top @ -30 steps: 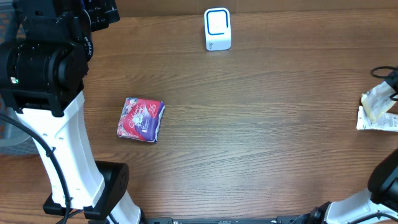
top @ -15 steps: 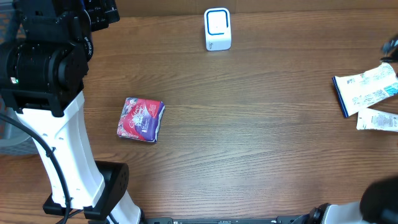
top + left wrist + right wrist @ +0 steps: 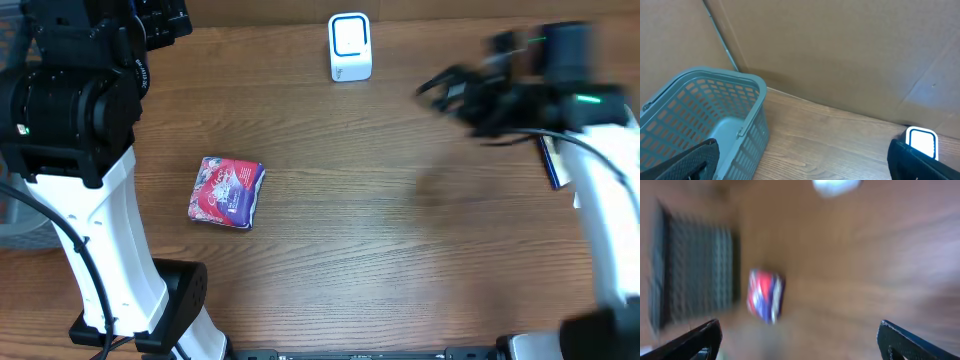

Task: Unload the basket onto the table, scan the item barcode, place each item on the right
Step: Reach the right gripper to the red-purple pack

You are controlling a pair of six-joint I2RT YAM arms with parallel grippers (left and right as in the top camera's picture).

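The item, a red and purple packet point(image 3: 227, 192), lies flat on the wooden table left of centre. It also shows blurred in the right wrist view as the packet point(image 3: 765, 296). The white scanner point(image 3: 350, 47) with a blue ring stands at the far edge, and the left wrist view catches the scanner point(image 3: 921, 141) at lower right. My right gripper point(image 3: 441, 87) hangs blurred over the table's right half, far from the packet. Its fingers point(image 3: 694, 341) are spread wide with nothing between them. My left gripper point(image 3: 802, 167) is open and empty, up near the back left corner.
A teal plastic basket point(image 3: 742, 105) sits at the table's far left, against a cardboard wall. A white packet with a blue edge point(image 3: 550, 165) lies near the right edge, mostly hidden by the right arm. The left arm's white column point(image 3: 100, 230) rises beside the red packet.
The right arm has swept from the right edge leftward over the table, and its gripper has opened. A white and blue packet was left at the right edge. The left arm has not moved.
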